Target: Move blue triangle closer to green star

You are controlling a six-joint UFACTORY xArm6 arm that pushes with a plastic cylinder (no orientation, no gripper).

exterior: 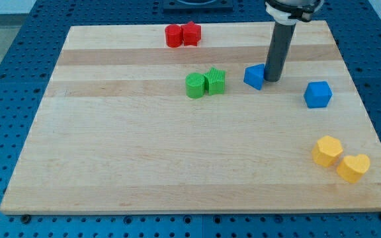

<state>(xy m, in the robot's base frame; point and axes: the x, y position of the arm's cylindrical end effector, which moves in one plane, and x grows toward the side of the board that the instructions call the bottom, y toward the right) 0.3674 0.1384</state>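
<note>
Tip against blue triangle

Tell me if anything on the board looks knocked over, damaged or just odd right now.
Nothing stands out. The blocks all sit flat on the board: two red at the top, two green mid-board, two yellow lower right, a blue cube alone. My tip rests against the blue triangle's right side.
</note>
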